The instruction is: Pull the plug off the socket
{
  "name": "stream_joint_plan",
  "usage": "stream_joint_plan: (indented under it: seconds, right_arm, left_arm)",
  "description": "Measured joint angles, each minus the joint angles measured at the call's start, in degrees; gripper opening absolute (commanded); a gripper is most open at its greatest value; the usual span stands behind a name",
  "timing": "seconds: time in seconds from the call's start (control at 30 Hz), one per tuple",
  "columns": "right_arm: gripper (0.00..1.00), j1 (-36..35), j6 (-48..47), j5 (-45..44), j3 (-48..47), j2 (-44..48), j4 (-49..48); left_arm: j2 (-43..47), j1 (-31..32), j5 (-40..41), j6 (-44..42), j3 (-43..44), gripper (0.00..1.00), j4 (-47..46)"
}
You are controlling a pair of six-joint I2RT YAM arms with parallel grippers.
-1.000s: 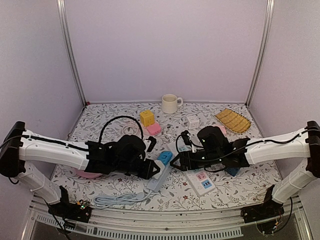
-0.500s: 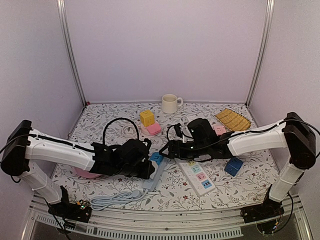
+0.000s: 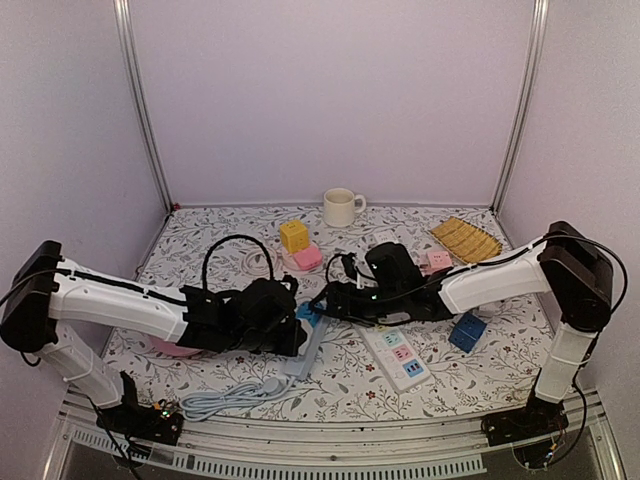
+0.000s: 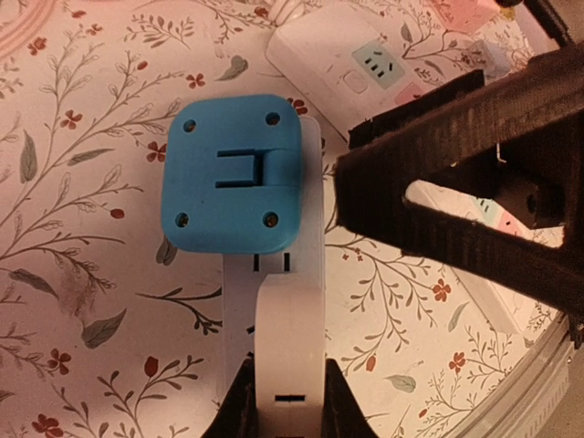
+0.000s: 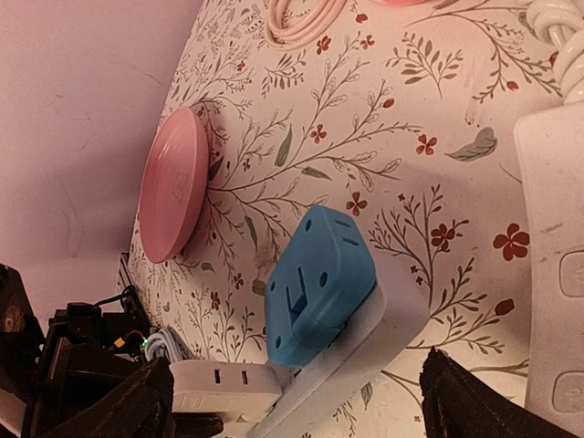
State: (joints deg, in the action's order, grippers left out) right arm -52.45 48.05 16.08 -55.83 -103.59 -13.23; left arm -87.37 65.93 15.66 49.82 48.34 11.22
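A blue plug [image 3: 307, 313] sits in the far end of a white power strip [image 3: 312, 348] at the table's front middle. It also shows in the left wrist view [image 4: 233, 173] and the right wrist view [image 5: 319, 283]. My left gripper [image 4: 290, 388] is shut on a white adapter block [image 4: 290, 338] that sits on the strip [image 4: 310, 237] just in front of the blue plug. My right gripper [image 5: 297, 411] is open, its fingers [image 5: 119, 401] spread wide, and hovers just right of and above the blue plug without touching it. It shows as a black frame in the left wrist view [image 4: 456, 182].
A second white strip [image 3: 397, 355] with coloured sockets lies just right of the plug. A blue cube [image 3: 467, 331], a pink plate [image 3: 165, 348], a grey cord [image 3: 225, 400], yellow [image 3: 294, 236] and pink [image 3: 307, 258] cubes, a mug [image 3: 340, 207] and a yellow tray [image 3: 466, 240] stand around.
My right gripper has swung left across the second strip to the blue plug. My left gripper has drawn the strip slightly left and nearer.
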Motion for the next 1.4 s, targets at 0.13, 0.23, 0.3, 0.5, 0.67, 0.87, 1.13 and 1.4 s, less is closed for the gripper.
stream_joint_plan:
  seconds: [0.13,0.23,0.3,0.5,0.67,0.87,1.13,1.4]
  right_arm:
    - [0.98,0.0,1.09,0.28,-1.51,-2.82,-0.98]
    - [0.97,0.15,2.38,0.44,-2.86,-5.33,-1.97]
    - [0.93,0.44,3.48,0.48,-2.93,-6.32,-3.06]
    - [0.64,1.31,6.43,0.94,-3.45,-8.57,-5.79]
    - [0.4,1.51,8.61,1.55,-3.91,-9.4,-8.35]
    - [0.14,1.51,10.27,2.01,-3.91,-9.44,-10.54]
    - [0.07,1.14,10.47,1.38,-3.39,-8.98,-14.64]
    - [0.05,0.92,9.73,-0.55,-2.29,-8.02,-17.44]
  left_arm:
    - [1.16,0.0,0.28,0.59,-0.83,0.0,-0.42]
    - [2.14,0.0,0.33,1.07,-1.62,0.0,-1.14]
    - [2.67,0.0,0.37,1.22,-2.03,0.0,-1.55]
    - [3.1,0.0,0.44,1.25,-2.38,0.0,-2.47]
    - [3.45,0.0,0.46,1.31,-2.93,0.0,-3.34]
    - [5.2,-0.07,0.31,1.9,-4.35,0.0,-4.48]
    - [10.64,-1.05,-1.64,2.86,-6.56,0.0,-4.87]
    - [13.25,-5.2,-7.93,3.34,-8.81,0.0,-7.5]
